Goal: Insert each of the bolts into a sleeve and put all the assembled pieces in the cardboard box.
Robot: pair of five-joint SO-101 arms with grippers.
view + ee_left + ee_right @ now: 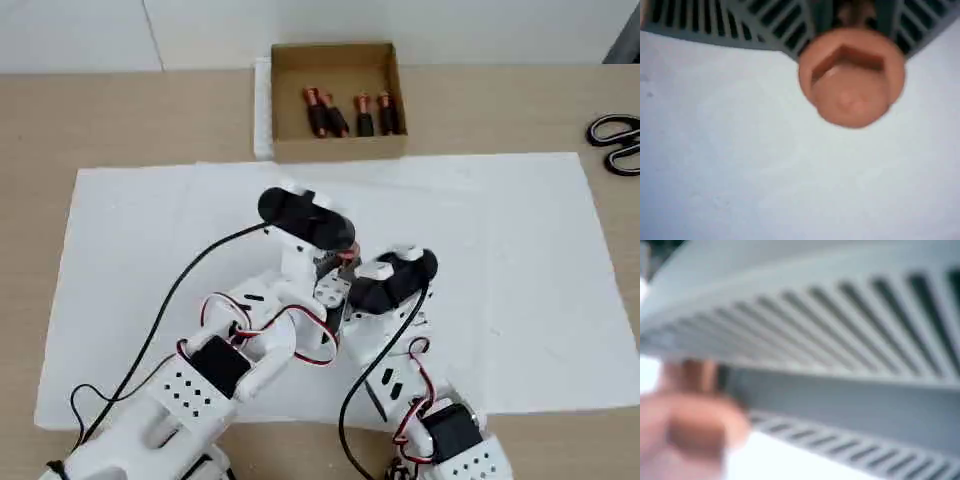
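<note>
**Bolt pinched at mid-sheet, four pieces boxed**

- Orange bolt: flanged hex head facing the left wrist camera. It hangs just above the white sheet, near the sheet's middle. In the high view a sliver of orange shows between the two arm tips.
- Left gripper: dark ribbed jaws closed in on the bolt from both sides, behind the head.
- Right gripper: hard up against the left one, with a blurred orange shape close to its wrist camera. Cannot tell whether it grips anything.
- Cardboard box: on the table at the sheet's far edge, well apart from the arms. Four assembled pieces, black sleeves with orange ends, lie side by side in it.
- Scissors: black handles, on the bare table at the far right edge.
</note>
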